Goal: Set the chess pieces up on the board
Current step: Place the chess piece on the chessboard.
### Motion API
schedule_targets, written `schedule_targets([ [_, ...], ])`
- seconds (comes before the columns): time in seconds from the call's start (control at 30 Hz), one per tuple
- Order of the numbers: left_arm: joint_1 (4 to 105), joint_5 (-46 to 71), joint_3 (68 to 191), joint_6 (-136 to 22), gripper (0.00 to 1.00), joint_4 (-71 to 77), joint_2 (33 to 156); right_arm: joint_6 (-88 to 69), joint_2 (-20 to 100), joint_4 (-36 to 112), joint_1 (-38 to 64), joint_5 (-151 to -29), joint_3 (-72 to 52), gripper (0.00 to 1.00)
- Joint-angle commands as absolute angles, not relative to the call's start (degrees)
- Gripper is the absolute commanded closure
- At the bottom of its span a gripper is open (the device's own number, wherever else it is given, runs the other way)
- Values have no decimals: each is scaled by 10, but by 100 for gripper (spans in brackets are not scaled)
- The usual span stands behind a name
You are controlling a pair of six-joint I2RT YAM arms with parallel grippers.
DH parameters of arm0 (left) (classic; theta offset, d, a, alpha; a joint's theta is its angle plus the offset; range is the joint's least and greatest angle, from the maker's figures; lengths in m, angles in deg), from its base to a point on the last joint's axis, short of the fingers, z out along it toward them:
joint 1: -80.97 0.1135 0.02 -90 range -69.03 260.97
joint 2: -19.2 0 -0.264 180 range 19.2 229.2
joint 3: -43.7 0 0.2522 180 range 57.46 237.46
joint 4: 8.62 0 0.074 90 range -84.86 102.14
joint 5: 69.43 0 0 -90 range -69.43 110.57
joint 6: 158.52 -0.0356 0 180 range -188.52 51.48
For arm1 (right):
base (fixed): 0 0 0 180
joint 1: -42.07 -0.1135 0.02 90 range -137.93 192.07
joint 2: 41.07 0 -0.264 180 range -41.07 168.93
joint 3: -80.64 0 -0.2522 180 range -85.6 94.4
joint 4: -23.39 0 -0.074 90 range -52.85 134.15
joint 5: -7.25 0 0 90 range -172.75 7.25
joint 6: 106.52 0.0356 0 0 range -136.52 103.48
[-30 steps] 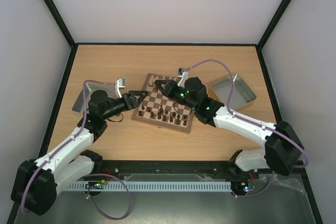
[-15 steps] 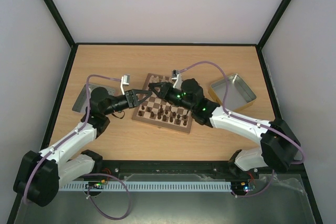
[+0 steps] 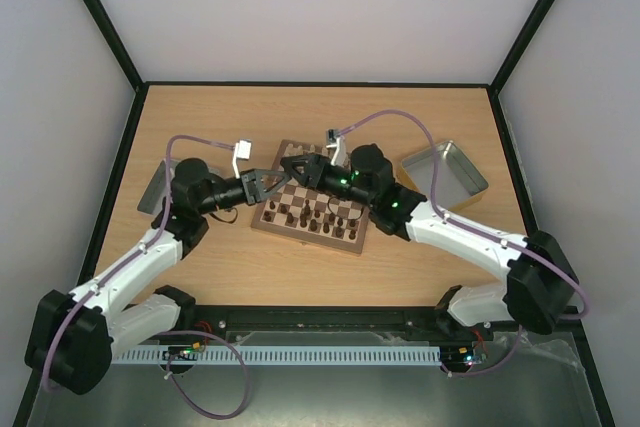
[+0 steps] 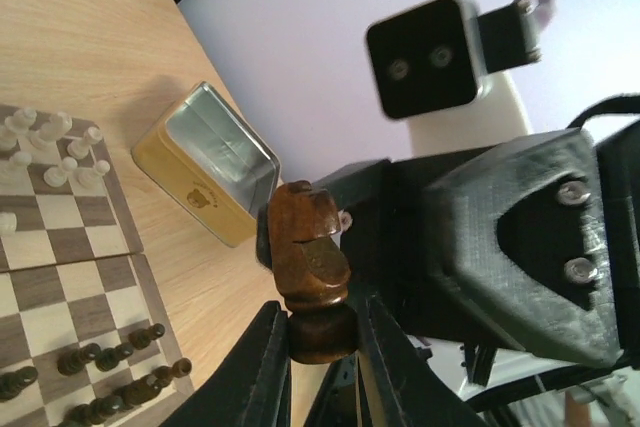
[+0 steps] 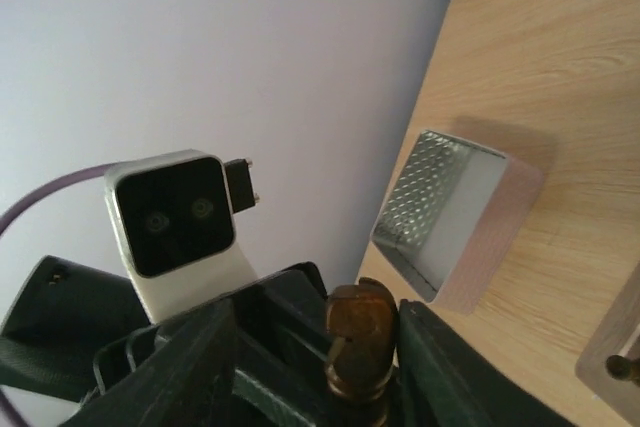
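- Desk (image 3: 300, 112) surface carries the board (image 3: 318, 195) at centre.
- My left tool (image 4: 320, 319) clamps a dark piece (image 4: 305, 247) above the board's left edge.
- My right tool (image 5: 318, 319) stands partly open around that piece.

I can read no text anywhere. The gold tin (image 4: 165, 169) has a small dark emblem (image 4: 204, 194) on its side, too blurred to make out.

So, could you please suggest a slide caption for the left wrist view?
Left gripper clamps a dark knight by its base, right gripper opposite; board and tin behind.
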State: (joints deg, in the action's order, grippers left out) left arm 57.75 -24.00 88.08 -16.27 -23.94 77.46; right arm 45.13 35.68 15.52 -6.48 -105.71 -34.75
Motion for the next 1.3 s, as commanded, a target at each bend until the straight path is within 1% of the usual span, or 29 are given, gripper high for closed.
schedule_targets([
  [0.0, 577, -285, 917, -269, 96, -195, 754, 378, 312, 202, -31, -1144, -307, 52],
  [0.13, 576, -361, 952, -326, 94, -172, 754, 289, 303, 271, 4, -1258, -278, 43],
  [0.23, 575, -400, 968, -340, 95, -180, 753, 223, 302, 347, 7, -1314, -247, 41],
  [0.3, 575, -425, 973, -345, 95, -187, 750, 181, 298, 387, 7, -1321, -225, 41],
  [0.37, 574, -449, 978, -343, 95, -190, 751, 157, 283, 394, 7, -1344, -219, 41],
  [0.5, 566, -492, 984, -290, 95, -234, 756, 137, 244, 347, 7, -1403, -237, 45],
  [0.57, 552, -504, 989, -269, 95, -248, 755, 138, 234, 329, 8, -1428, -240, 50],
  [0.67, 524, -516, 1011, -268, 95, -230, 756, 134, 228, 314, 7, -1467, -242, 57],
  [0.73, 509, -520, 1026, -271, 95, -218, 756, 102, 225, 333, 7, -1476, -240, 56],
  [0.83, 495, -525, 1041, -281, 95, -199, 754, 46, 220, 380, 8, -1472, -225, 49],
  [0.93, 495, -525, 1048, -296, 95, -176, 751, 8, 215, 406, 8, -1487, -215, 51],
  [1.1, 495, -522, 1054, -299, 95, -170, 753, -17, 198, 405, 7, -1521, -225, 63],
  [1.2, 495, -517, 1055, -300, 95, -168, 755, -17, 192, 398, 8, -1532, -234, 67],
  [1.27, 494, -515, 1055, -300, 96, -168, 756, -17, 190, 396, 7, -1537, -236, 69],
])
